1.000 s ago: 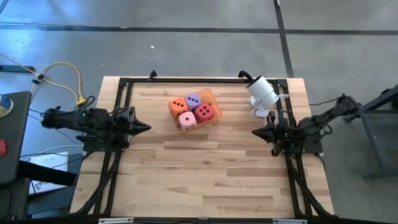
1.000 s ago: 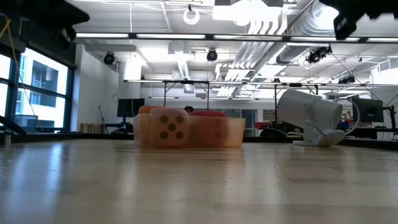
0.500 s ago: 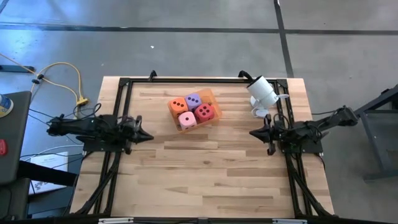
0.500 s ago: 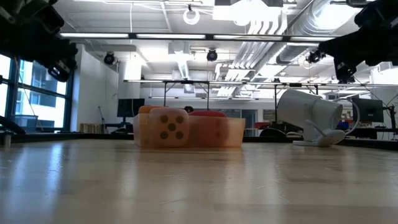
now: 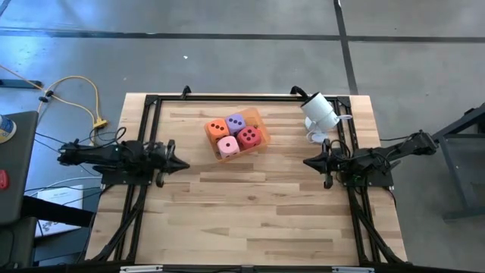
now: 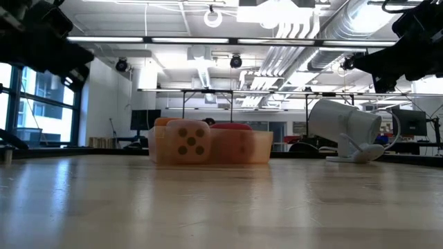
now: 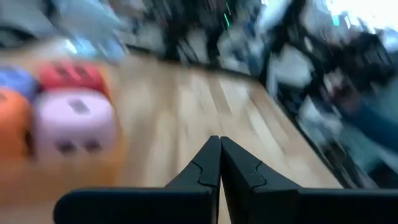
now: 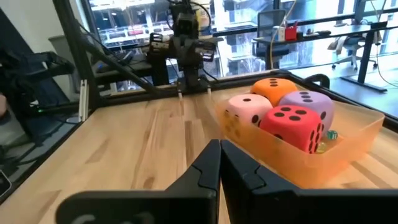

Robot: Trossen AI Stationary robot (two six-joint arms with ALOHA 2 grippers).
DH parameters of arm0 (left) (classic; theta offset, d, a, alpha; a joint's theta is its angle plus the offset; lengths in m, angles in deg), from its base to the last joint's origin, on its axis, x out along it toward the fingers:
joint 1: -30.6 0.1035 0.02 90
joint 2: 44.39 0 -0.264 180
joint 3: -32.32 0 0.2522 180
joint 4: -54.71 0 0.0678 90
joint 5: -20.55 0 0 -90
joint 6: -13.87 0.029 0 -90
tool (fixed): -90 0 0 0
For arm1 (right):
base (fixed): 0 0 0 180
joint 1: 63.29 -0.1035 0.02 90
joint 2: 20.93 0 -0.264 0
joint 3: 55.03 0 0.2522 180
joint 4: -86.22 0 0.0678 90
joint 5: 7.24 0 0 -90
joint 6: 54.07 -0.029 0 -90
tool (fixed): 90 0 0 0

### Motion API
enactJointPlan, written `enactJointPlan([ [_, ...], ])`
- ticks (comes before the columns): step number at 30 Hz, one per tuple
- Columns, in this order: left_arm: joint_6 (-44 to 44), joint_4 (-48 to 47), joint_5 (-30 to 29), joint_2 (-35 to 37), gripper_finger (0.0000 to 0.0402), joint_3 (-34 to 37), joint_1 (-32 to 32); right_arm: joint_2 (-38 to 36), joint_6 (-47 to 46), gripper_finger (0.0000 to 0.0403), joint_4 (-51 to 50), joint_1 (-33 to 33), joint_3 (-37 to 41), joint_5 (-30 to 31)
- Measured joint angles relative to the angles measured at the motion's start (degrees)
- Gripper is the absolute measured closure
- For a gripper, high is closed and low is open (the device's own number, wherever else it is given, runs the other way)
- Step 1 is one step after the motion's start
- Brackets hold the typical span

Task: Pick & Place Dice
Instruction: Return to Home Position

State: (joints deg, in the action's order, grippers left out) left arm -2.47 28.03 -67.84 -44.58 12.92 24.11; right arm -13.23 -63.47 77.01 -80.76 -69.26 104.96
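The orange die (image 5: 217, 127), the purple die (image 5: 236, 121), the pink die (image 5: 228, 145) and the red die (image 5: 249, 136) all sit in the orange tray (image 8: 339, 146). They are packed close, side by side. The tray is near the back of the wooden table (image 5: 250, 212).

The left gripper (image 5: 182, 161) is at the left side of the table, well apart from the tray. Its fingers (image 7: 205, 168) are pressed together and hold nothing. The right gripper (image 5: 307, 161) is at the right side. Its fingers (image 8: 202, 171) are closed too, with nothing in them. Both point to the middle.

A white camera (image 5: 321, 112) stands near the back right corner.
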Motion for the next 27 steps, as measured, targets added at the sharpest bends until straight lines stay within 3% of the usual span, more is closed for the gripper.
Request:
enactJointPlan([
  [6,3.9,12.3,-3.0,-0.5,0.0401,4.4,0.1,0.0,0.5,0.0401,-0.2,0.0,0.0,0.0],
  [17,12.4,12.4,-1.7,-3.2,0.0401,4.6,1.1,0.0,0.5,0.0401,-0.1,0.0,0.1,0.0],
  [27,11.8,13.0,-2.3,-10.2,0.0401,4.7,5.3,0.0,0.5,0.0401,-0.1,0.0,0.1,0.1],
])
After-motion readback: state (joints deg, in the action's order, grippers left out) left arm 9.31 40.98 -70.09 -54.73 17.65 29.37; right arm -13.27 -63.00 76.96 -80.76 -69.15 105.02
